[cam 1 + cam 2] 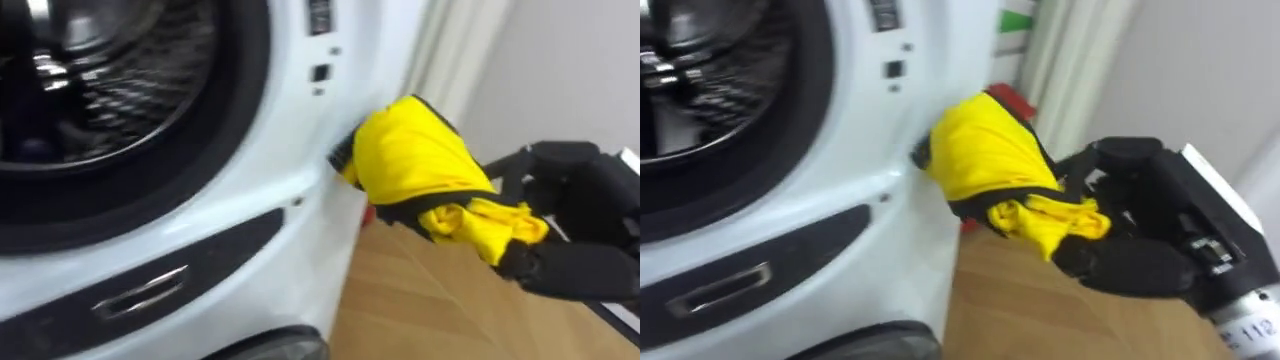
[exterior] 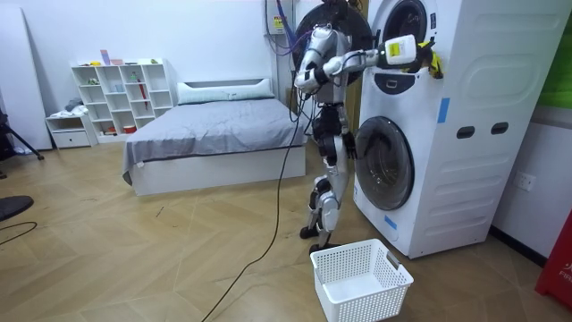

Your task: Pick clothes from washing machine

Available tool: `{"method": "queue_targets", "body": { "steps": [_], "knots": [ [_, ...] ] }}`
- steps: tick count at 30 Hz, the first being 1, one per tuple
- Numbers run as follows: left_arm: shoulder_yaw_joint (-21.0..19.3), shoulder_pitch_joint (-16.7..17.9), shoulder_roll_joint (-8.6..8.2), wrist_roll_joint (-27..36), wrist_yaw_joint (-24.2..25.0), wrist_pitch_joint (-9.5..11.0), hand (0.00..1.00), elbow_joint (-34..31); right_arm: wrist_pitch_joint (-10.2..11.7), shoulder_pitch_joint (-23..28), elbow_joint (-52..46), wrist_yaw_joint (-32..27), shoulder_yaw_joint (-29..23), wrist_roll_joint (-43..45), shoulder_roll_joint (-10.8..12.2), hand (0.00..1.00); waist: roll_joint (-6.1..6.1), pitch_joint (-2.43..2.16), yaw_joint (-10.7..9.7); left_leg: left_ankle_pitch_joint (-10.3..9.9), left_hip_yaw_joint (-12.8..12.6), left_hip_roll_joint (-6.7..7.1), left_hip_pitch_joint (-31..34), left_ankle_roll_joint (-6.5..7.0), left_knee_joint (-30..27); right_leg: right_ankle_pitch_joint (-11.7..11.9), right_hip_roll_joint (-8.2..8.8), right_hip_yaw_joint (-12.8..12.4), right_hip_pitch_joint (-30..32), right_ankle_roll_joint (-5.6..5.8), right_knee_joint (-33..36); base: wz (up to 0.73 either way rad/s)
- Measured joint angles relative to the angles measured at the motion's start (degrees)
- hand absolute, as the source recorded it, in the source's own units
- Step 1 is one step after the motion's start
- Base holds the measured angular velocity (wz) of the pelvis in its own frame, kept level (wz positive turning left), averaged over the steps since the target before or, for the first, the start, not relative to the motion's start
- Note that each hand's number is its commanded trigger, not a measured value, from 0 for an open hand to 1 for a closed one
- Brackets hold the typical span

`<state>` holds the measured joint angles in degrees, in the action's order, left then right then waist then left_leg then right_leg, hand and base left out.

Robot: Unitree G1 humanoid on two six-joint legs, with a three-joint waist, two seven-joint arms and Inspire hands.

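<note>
Wooden floor (image 1: 430, 300) lies beneath; beside the white washing machine (image 1: 250, 200), the right hand (image 1: 1140, 240) clenches a yellow garment (image 1: 985, 155). White basket (image 2: 329, 291) sits at the robot's feet.

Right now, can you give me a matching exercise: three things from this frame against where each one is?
Things: 1 yellow garment; 2 white basket; 3 bed.
Places: A on the floor by the lower washing machine; B by the far wall; C held in the right robot hand.
Pairs: 1-C; 2-A; 3-B.
</note>
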<state>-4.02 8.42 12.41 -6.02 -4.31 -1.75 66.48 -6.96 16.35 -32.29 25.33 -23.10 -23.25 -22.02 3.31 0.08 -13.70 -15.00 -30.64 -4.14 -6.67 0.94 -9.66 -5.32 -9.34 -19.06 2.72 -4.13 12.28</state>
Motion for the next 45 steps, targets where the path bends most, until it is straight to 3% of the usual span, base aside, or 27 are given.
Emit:
{"method": "queue_targets", "body": {
  "steps": [5,10,12,14,17,19,26,29,35,40,45],
  "knots": [
    [1.98,-1.84,0.55,0.97,0.43,-1.03,0.0,1.64,-0.08,1.81,5.58,-0.71,-0.64,0.38,0.59,1.0,-0.38,0.2,-1.62,-0.46,-2.06,-0.33,0.43,-0.37,-0.23,0.18,-0.71,-1.37,1.26,-0.06,0.51,-0.26],
    [9.03,-4.59,1.17,3.17,0.58,-2.69,0.0,2.07,-0.44,3.12,13.25,-4.36,2.32,3.41,2.27,1.0,-1.54,0.63,-1.79,-0.64,-2.09,-0.4,2.38,-0.34,-1.11,0.17,-0.63,-1.32,3.03,-0.05,0.86,0.0],
    [9.86,-5.52,0.7,3.29,0.45,-2.69,0.0,2.66,-0.41,2.33,17.85,-4.74,3.9,5.04,2.54,1.0,-2.18,0.48,-1.42,-0.64,-2.18,-0.25,2.9,-0.33,-1.38,0.23,-0.62,-1.35,3.37,0.03,0.66,0.03],
    [11.71,-5.81,-0.21,4.19,0.19,-2.44,0.0,2.44,0.18,0.98,25.34,-5.85,4.95,7.25,3.71,1.0,-3.61,0.07,-1.35,-0.8,-1.81,-0.23,3.94,-0.17,-1.84,0.27,-0.46,-1.02,4.09,0.04,0.41,0.06],
    [13.41,-6.12,-0.9,4.31,0.18,-1.85,0.0,2.33,0.05,-0.28,34.91,-8.68,6.06,8.38,5.03,1.0,-5.04,0.09,-1.0,-0.79,-1.6,-0.19,4.0,-0.17,-1.88,0.25,-0.37,-0.85,4.3,0.06,0.29,0.01],
    [13.5,-5.84,-1.27,5.45,0.18,-1.03,0.0,2.11,0.14,-0.3,41.08,-11.59,6.48,8.43,6.2,1.0,-6.99,0.05,-0.46,-0.77,-1.5,-0.18,4.12,-0.17,-1.77,0.23,-0.26,-0.67,4.25,0.05,-0.13,0.02],
    [14.5,-5.18,-1.98,6.64,0.31,0.95,0.0,2.09,2.07,-4.01,62.66,-19.78,9.15,8.76,6.41,1.0,-10.22,-0.22,0.2,-0.61,0.4,-0.08,4.84,0.02,-1.72,0.1,0.38,1.17,4.51,0.0,-0.56,0.11],
    [14.24,-3.36,-1.96,6.84,0.32,2.48,0.0,1.58,4.62,-5.99,69.51,-23.43,9.13,7.52,6.61,1.0,-11.83,-0.37,0.39,-0.36,1.13,0.08,6.01,0.28,-1.77,-0.02,0.86,2.24,5.61,0.09,-0.34,0.13],
    [14.28,-2.35,-2.08,11.15,0.32,4.43,0.0,1.74,7.81,-10.2,79.82,-28.43,8.73,4.59,6.62,1.0,-12.96,-0.31,0.45,0.14,4.04,1.29,7.37,0.67,-1.97,-1.26,1.73,4.54,6.97,0.16,1.52,0.22],
    [14.31,-2.45,-2.95,12.27,0.07,4.74,0.0,1.63,10.98,-14.5,85.75,-33.68,5.9,-0.3,6.72,1.0,-14.61,-0.32,0.15,1.05,5.84,3.18,9.78,1.78,-1.63,-4.44,3.56,6.67,11.55,0.75,6.97,0.24],
    [14.29,-2.34,-2.95,12.12,-0.08,5.13,0.0,1.41,11.6,-15.46,87.73,-36.48,5.41,-1.5,6.58,1.0,-14.96,-0.34,0.22,1.64,5.96,3.97,11.99,2.26,-1.41,-5.1,4.21,6.73,14.62,1.1,8.89,0.04]
  ]
}}
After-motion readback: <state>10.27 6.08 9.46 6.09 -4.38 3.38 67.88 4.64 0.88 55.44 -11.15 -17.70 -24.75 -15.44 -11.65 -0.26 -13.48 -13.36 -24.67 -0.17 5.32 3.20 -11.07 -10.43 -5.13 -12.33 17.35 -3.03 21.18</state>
